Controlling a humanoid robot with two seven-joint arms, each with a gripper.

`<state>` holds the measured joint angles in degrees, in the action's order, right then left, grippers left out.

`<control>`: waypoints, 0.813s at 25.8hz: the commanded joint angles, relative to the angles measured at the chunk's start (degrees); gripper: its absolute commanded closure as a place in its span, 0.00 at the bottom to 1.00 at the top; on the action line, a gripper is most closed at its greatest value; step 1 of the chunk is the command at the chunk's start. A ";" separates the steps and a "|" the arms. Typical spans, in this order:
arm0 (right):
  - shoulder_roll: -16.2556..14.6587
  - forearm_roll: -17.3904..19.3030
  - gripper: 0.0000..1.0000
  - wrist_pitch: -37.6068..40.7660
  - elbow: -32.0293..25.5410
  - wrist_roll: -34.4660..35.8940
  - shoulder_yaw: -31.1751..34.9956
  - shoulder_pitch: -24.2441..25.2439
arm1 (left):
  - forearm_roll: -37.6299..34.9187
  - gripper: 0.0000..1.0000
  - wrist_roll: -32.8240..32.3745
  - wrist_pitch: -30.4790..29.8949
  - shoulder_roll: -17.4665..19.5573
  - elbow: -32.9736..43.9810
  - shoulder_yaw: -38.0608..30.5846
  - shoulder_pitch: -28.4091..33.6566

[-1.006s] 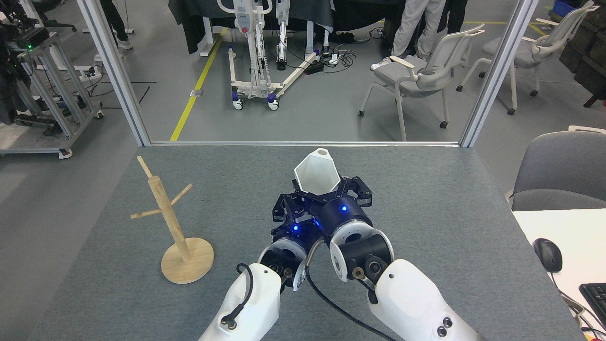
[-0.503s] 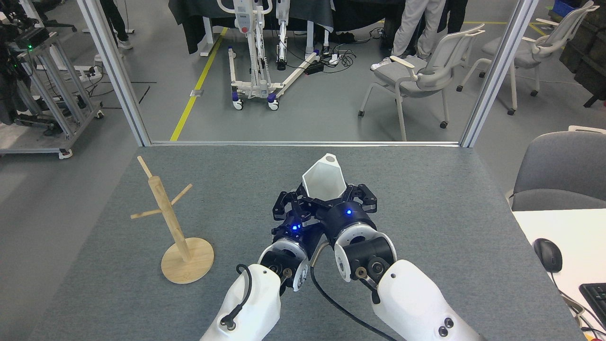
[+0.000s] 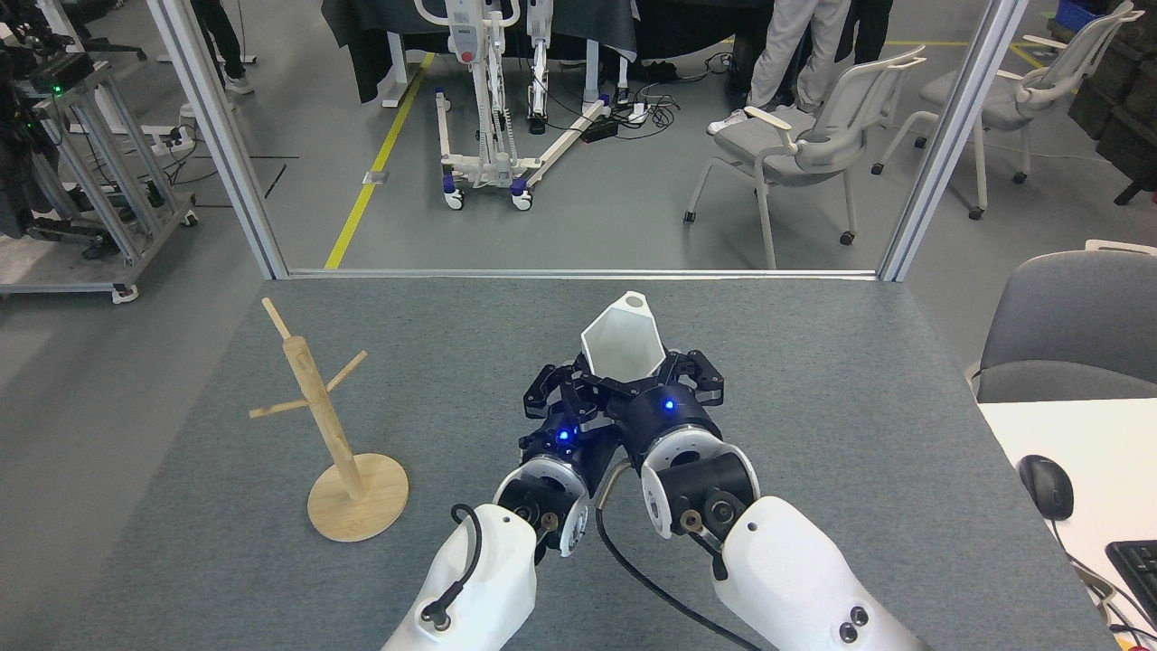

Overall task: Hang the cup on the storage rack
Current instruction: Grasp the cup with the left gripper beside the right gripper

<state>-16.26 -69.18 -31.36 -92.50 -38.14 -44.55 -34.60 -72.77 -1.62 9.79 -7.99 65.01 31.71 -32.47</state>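
cup is gripped by right hand, tab pointed away | left hand beside it, state cannot be told | storage rack stands well left on bench

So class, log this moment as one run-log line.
stage: cup in hand, not hung | right gripper: shut on cup | left gripper: cannot tell | storage rack: upright, left, apart, pegs bare

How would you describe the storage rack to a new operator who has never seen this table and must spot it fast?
On the grey felt table, look to the left side, well apart from the two arms at the centre. The storage rack stands there: a light wooden post with thin angled pegs on a round disc base. It is the table's only wooden thing, unlike the white cup.
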 commanded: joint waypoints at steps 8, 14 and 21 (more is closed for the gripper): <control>0.26 0.01 1.00 0.34 -0.05 -0.18 -0.01 -0.20 | 0.17 1.00 0.57 -3.73 0.69 2.05 0.20 0.30; 0.53 -0.08 0.24 0.25 -0.05 0.17 0.08 -0.38 | 0.17 1.00 0.66 -5.22 0.61 2.14 0.11 0.74; 0.00 -0.17 0.01 0.34 -0.84 0.70 0.08 -0.03 | -0.01 1.00 1.62 -5.22 0.78 4.43 0.11 1.18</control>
<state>-15.93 -69.32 -31.01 -93.15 -37.51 -44.47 -34.90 -72.69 -0.87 6.46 -7.24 67.20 31.81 -31.37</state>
